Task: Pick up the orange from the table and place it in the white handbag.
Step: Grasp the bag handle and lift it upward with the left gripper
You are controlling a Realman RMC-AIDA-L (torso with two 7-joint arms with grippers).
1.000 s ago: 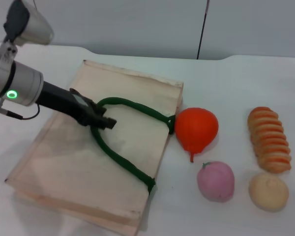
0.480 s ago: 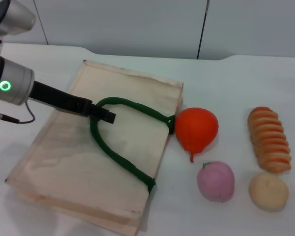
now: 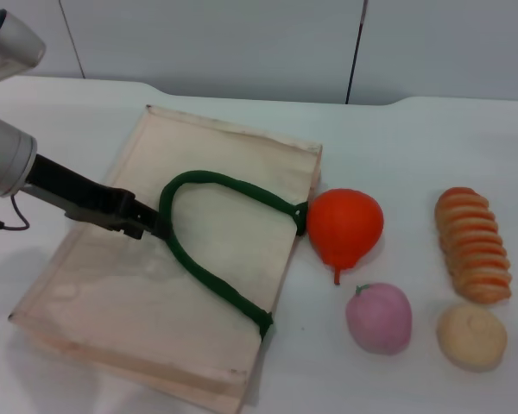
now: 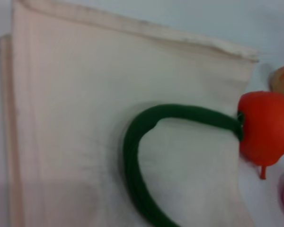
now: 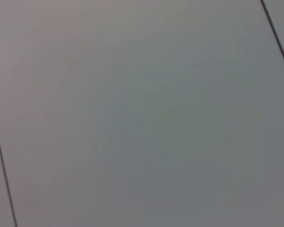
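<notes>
My left gripper (image 3: 149,226), jaw state unclear to me, sits by the bag (image 3: 112,285) handle (image 3: 209,278), which could snag, clear of the orange (image 3: 344,226).

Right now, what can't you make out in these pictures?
- Left gripper, head view: whether it is open or shut is hidden by its dark body over the white handbag.
- Right gripper: in no view; the right wrist view shows only grey panels.
- Orange, left wrist view: far side cut off by the edge.

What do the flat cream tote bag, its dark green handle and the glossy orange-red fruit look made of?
Flat cream tote bag: matte woven fabric, soft creases. Dark green handle: thick cord, likely rope; it bends in a loop. Glossy orange-red fruit: probably smooth plastic or rubber, judging by its uniform sheen.
</notes>
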